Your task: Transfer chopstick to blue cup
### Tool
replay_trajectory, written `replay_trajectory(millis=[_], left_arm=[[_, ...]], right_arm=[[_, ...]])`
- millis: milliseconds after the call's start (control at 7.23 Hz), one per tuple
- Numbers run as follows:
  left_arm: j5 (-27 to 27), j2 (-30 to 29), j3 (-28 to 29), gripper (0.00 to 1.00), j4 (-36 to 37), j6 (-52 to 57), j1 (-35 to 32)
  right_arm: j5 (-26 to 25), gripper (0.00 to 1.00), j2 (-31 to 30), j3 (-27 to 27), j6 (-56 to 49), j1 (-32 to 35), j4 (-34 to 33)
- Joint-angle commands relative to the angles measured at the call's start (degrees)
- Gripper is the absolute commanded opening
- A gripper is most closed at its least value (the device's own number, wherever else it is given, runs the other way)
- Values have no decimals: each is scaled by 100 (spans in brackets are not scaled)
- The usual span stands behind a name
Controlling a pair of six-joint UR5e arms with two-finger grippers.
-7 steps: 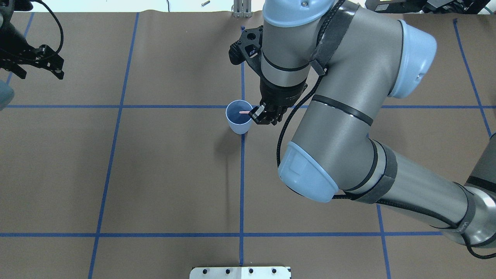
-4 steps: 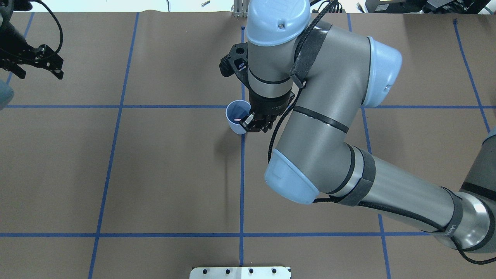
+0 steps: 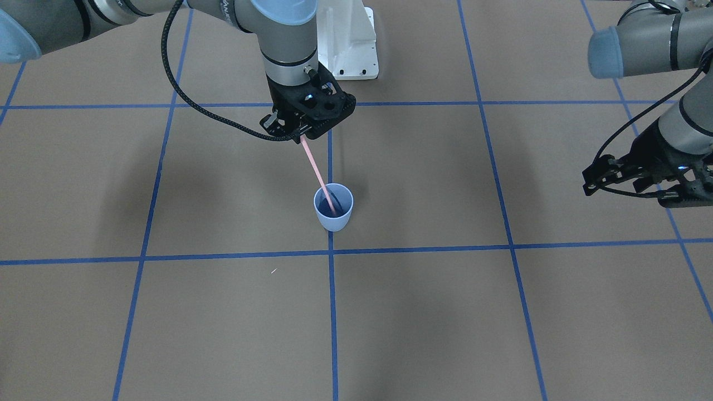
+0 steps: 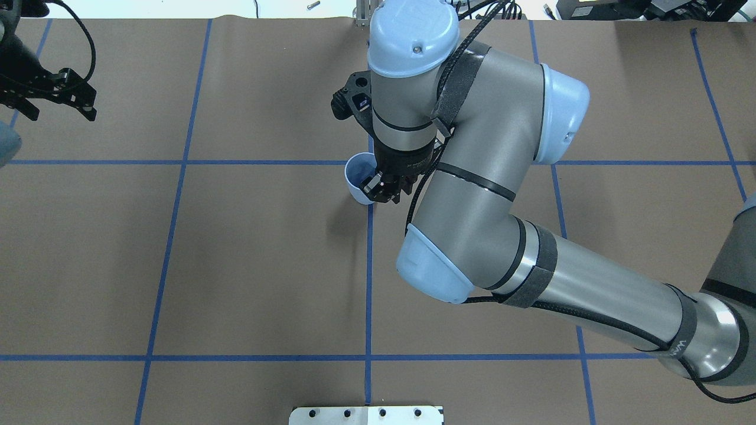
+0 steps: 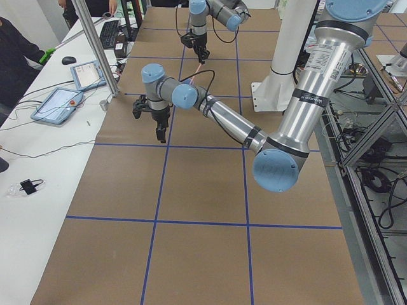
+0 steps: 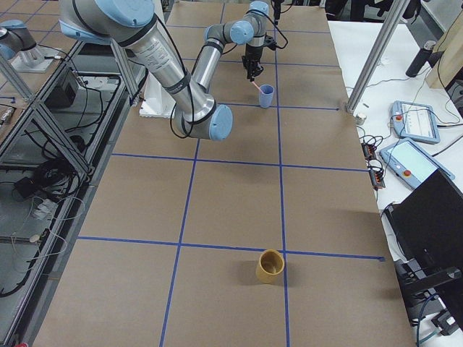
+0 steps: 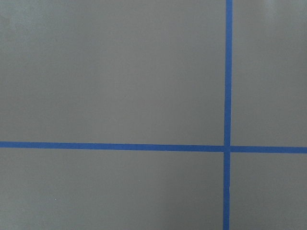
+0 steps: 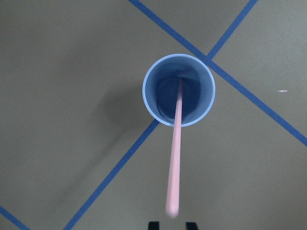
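Chopstick [image 3: 318,175], likely light, stiff and slippery for so thin a stick, leans tilted below the right gripper [image 3: 301,136], whose jaws have just let go of its upper end, while its lower tip sits inside the blue cup [image 3: 334,223].

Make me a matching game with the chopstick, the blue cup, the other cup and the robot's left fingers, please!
1. chopstick
2. blue cup
3. yellowish cup
4. left fingers

A. stands alone, far from both arms
B. pink, just released by the right fingers
C. hang over the table, away from both cups
D. has a stick's end inside it

Pairs: 1-B, 2-D, 3-A, 4-C
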Motion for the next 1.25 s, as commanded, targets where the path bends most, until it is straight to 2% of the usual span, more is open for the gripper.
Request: replay_trajectory(millis=[0,277,553,692,969,1107], left_arm=[[0,-4,-5,98,0,0,0],[0,-4,-32,98,0,17,-44],[0,75,-49,98,0,341,-105],[0,188,-145,98,0,343,-123],[35,180,-181,98,0,281,-219],[18,311,-173,98,-9,359,-481]], right_arm=[[9,99,13,-71,419,12,127],[61,99,-56,208,449,265,93],[856,99,-249,542,660,1341,-266],[1140,99,-807,1031,660,1878,-399],[1465,100,-2115,1413,450,3074,-418],[1442,100,-3027,1718,231,3410,-357]])
